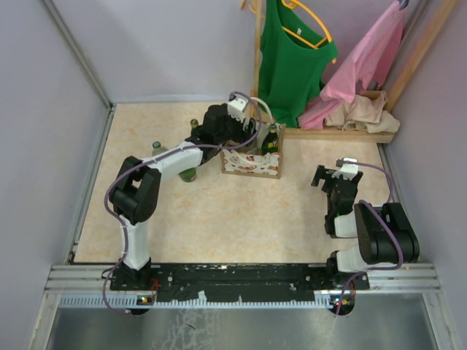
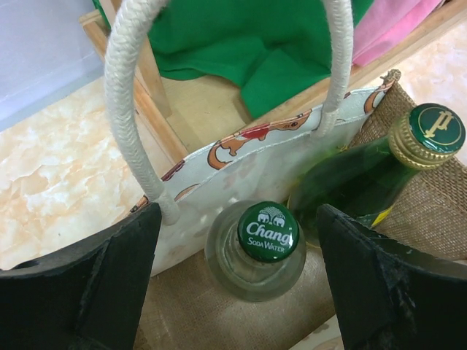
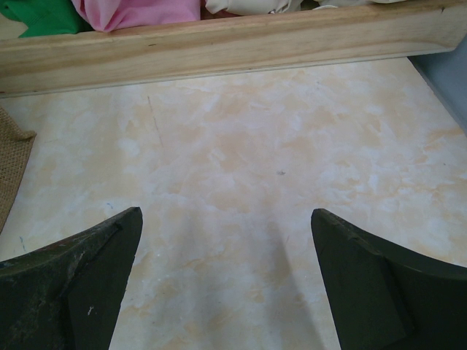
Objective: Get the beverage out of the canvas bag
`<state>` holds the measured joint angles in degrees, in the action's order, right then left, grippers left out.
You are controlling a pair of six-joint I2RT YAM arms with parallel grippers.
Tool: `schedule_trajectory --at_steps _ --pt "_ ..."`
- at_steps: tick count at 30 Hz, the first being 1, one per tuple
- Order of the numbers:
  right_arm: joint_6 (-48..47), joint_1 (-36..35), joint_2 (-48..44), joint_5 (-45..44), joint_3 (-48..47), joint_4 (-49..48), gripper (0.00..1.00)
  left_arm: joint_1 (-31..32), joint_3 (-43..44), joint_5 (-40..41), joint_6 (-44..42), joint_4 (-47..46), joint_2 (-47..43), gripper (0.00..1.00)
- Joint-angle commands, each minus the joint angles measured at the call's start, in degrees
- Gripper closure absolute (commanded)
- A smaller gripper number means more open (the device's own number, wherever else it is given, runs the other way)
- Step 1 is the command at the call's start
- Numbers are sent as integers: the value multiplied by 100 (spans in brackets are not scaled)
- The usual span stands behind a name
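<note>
Two bottles (image 2: 268, 248) sit inside canvas bag (image 1: 252, 162) near desk's far edge. Left fingers (image 2: 241, 284) spread around one cap, not pinching. Right fingers (image 3: 226, 284) spread, holding nothing.

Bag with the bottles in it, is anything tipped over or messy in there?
Nothing is spilled. In the canvas bag the clear Chang soda water bottle stands upright with its cap on, and the green bottle beside it is upright too. The left gripper has its jaws open around the Chang bottle.
</note>
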<state>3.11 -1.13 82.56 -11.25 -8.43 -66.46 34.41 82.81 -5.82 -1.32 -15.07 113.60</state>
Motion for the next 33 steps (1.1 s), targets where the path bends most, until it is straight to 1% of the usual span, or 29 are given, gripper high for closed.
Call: schedule_trajectory --at_steps 1,2,4,7,10,13,17,20,26,33 --pt "-67 -52 14 -29 -203 -315 1 30 242 23 91 -7 238 8" --pt "-72 -54 14 -30 -201 -315 1 30 264 13 108 2 286 9" --pt "-70 -50 14 -27 -203 -311 1 34 308 -9 135 25 368 16" --pt "-69 -53 14 -31 -199 -315 1 30 365 -23 154 83 469 35" --pt "-65 -52 14 -30 -203 -315 1 31 379 -37 159 156 489 50" --pt "-66 -47 14 -30 -203 -315 1 30 312 -13 150 164 428 68" --pt "-68 -52 14 -35 -203 -315 1 30 297 75 126 89 285 99" --pt "-66 -54 14 -32 -203 -315 1 39 336 138 43 -81 106 100" --pt "-68 -53 14 -28 -203 -315 1 111 809 221 -341 -22 -227 100" --pt "-65 -52 14 -30 -199 -315 1 171 917 176 -466 -256 -990 100"
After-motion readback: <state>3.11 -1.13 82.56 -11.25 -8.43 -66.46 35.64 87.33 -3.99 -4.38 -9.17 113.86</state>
